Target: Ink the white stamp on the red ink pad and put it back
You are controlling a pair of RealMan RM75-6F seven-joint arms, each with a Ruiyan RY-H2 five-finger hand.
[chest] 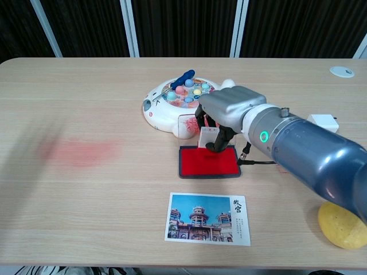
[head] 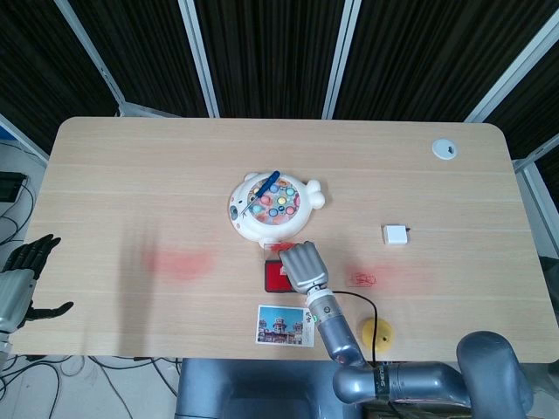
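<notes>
My right hand grips the white stamp and holds it just above the back edge of the red ink pad. From the head view the right hand covers the stamp and the right part of the ink pad. My left hand hangs off the table's left edge, fingers spread, holding nothing.
A white fishing toy stands right behind the pad. A postcard lies in front of it. A yellow object and a black cable are at the right, a white charger further right. Red smudges mark the table.
</notes>
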